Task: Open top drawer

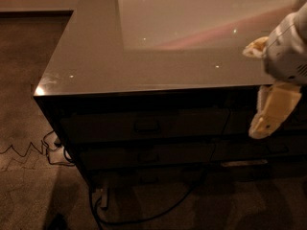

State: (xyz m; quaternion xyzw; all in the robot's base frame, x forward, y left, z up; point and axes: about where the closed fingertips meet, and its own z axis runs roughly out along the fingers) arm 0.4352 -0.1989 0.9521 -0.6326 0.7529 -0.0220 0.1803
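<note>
Right of the top drawer (144,124), claw (261,126) hangs pointing downward; drawer closed.

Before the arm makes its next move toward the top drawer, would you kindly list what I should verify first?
1. Top drawer in view, front shut: ok.
2. Its handle visible, nothing covering it: ok.
3. Gripper lined up with the handle: not ok; it hangs before the cabinet's right end, far right of the handle.
4. Gripper holding nothing: ok.
5. Floor cables out of the drawer's path: ok; they lie below it.
</note>
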